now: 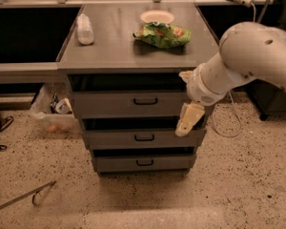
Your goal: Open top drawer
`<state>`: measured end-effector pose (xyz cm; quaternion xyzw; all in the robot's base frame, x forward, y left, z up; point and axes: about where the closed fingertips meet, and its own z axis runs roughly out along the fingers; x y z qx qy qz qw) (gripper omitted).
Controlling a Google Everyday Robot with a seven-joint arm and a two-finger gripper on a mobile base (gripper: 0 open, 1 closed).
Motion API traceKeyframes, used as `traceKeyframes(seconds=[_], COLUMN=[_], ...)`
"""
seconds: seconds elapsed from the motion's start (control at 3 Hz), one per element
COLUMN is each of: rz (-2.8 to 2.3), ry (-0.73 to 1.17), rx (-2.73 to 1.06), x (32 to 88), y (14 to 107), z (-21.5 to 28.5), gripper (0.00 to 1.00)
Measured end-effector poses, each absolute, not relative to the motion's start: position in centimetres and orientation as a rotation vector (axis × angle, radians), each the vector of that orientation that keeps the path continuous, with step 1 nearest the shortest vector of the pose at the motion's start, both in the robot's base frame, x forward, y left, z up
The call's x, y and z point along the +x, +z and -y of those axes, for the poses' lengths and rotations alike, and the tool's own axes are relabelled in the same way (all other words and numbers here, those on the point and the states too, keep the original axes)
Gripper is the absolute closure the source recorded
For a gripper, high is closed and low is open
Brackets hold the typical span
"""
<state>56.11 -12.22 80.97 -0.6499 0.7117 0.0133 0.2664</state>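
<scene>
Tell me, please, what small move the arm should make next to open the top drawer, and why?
Probably shift the gripper left and slightly down toward the black loop handle of the top drawer. The gripper hangs near the drawer's right end, above handle height and well apart from the handle, so nothing is grasped yet.

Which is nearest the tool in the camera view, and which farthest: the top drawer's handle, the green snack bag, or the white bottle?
1. The top drawer's handle, just left of the tool, which hangs at the front right.
2. The green snack bag, up on the cabinet top.
3. The white bottle, at the top's far left.
</scene>
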Motion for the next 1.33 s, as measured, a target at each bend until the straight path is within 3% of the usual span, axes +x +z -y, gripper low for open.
traceKeyframes(seconds=[1.33], rz=[-1.900], ry=[0.058], rx=[-1.655], x=[59.2], y=[78.5], z=[10.7], gripper=[0.00])
